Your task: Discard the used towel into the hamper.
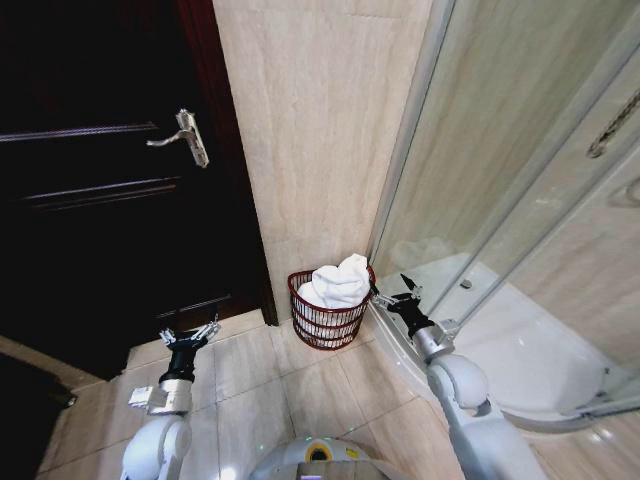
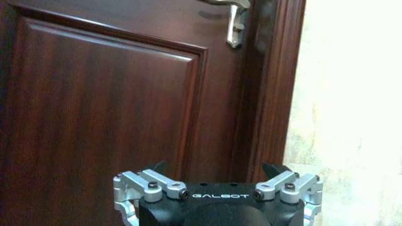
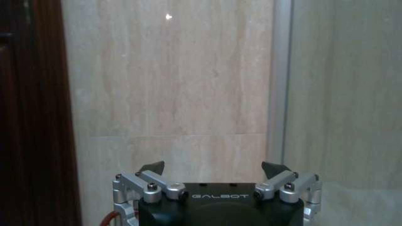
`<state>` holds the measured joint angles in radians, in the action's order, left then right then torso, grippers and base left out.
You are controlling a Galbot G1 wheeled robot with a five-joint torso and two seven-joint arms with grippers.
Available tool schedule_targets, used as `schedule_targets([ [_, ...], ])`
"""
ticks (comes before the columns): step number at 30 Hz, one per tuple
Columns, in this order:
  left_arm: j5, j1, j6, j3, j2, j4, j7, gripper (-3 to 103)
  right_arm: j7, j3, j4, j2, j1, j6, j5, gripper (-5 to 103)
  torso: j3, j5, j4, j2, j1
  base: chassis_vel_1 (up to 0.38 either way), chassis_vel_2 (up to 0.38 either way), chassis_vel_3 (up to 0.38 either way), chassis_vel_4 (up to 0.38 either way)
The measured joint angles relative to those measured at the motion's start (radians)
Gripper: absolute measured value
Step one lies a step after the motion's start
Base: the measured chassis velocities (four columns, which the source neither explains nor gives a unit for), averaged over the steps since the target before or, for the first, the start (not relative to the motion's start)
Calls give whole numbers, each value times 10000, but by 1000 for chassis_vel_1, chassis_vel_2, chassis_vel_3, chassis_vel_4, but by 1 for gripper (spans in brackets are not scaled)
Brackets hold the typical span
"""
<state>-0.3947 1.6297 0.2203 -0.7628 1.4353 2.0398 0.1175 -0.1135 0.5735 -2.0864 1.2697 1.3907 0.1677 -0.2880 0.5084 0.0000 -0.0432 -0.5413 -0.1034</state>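
A white towel (image 1: 336,284) lies bunched in the hamper (image 1: 325,324), a small round dark red wire basket on the floor against the beige wall. The towel bulges above the rim. My right gripper (image 1: 396,291) hangs just right of the hamper's rim, open and holding nothing; its fingertips (image 3: 152,167) stand wide apart in the right wrist view, facing the wall. My left gripper (image 1: 189,333) is held low on the left, in front of the dark door, open and empty, with its fingertips (image 2: 274,168) apart in the left wrist view.
A dark wooden door (image 1: 100,200) with a silver handle (image 1: 186,134) fills the left side. A glass shower enclosure (image 1: 520,200) with a curved white base (image 1: 500,340) stands to the right. Beige floor tiles (image 1: 260,390) lie before the hamper.
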Motion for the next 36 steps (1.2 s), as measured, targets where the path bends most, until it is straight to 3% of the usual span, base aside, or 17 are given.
schedule_targets([
  [12, 2, 28, 318, -38, 30, 56, -50, 100, 185, -66, -101, -74, -3, 131, -206, 100, 1, 0, -2, 0, -4, 54, 63, 64, 55],
  [36, -18, -99, 326, -10, 133, 41, -23, 100, -217, 196, 367, -9, -190, -53, -233, 100, 2, 1, 1, -1, -5, -13, 30, 25, -12],
])
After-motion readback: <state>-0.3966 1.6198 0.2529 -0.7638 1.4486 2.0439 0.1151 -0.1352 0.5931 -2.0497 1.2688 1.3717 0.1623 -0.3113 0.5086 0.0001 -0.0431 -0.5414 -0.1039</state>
